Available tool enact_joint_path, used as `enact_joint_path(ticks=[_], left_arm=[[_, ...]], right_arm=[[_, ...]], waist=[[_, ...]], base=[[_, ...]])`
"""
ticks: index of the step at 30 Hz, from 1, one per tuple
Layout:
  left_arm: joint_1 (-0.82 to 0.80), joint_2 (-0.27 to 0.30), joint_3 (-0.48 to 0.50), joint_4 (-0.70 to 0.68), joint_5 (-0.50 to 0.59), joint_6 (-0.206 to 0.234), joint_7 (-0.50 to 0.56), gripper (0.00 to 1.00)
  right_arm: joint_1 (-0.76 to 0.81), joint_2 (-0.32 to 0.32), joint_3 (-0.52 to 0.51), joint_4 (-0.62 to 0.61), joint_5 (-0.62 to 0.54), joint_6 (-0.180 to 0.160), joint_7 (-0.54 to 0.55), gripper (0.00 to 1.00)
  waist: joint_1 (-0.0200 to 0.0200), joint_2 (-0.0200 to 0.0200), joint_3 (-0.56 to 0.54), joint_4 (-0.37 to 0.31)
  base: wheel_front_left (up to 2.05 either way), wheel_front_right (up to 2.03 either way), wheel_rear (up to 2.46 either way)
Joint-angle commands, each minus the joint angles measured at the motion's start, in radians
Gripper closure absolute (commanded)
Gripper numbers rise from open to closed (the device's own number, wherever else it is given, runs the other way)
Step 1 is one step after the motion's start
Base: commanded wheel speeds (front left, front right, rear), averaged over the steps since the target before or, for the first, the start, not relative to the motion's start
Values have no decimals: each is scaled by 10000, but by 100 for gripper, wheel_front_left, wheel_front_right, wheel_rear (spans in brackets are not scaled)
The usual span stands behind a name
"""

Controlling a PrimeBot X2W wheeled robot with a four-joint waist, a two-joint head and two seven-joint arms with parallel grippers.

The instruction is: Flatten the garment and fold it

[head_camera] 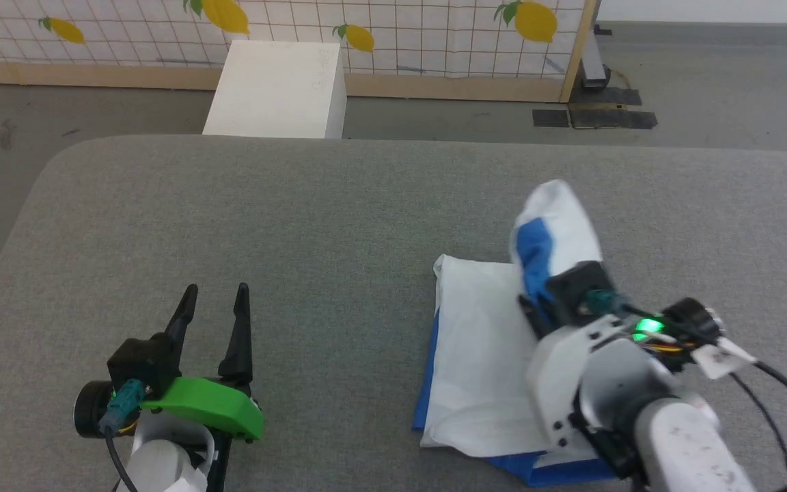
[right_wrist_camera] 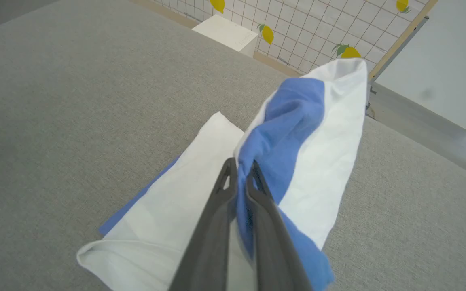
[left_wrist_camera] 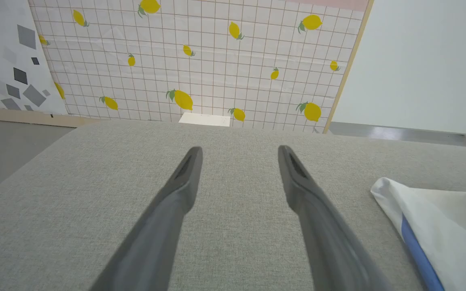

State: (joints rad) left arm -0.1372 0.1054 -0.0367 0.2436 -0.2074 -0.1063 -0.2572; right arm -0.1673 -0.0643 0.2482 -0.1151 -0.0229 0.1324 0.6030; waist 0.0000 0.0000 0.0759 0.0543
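One grey padded table; behind it a white box with faint marks too blurred to read. At its right lies the shirt, part-folded, right gripper pinching its raised blue-and-white fold; left gripper gapes wide, empty

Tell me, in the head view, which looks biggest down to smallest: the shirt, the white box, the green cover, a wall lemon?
1. shirt
2. white box, though it sits farther away, so it may really be bigger
3. green cover, close to the camera
4. lemon
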Motion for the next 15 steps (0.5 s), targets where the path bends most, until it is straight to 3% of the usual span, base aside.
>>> enact_joint_path(ticks=[1, 12, 13, 15], left_arm=[[-158, -33, -15, 49, 92, -92, -45, 0], [-326, -79, -128, 190, 109, -189, -45, 0], [-315, -79, -123, 195, 115, -194, -45, 0], [-279, -78, -98, 210, 121, -201, -45, 0]], right_arm=[[-299, 9, 376, 336, 152, -17, -68, 100], [-1509, 136, 1793, 3498, 1122, -17, -731, 100], [-1601, 137, 1942, 3714, 1239, -17, -721, 75], [-1684, 138, 2186, 4045, 1553, -17, -589, 36]], waist=[[0, 0, 50, 77], [0, 0, 268, 547], [0, 0, 269, 566], [0, 0, 262, 581]], base=[[0, 0, 0], [0, 0, 0], [0, 0, 0], [0, 0, 0]])
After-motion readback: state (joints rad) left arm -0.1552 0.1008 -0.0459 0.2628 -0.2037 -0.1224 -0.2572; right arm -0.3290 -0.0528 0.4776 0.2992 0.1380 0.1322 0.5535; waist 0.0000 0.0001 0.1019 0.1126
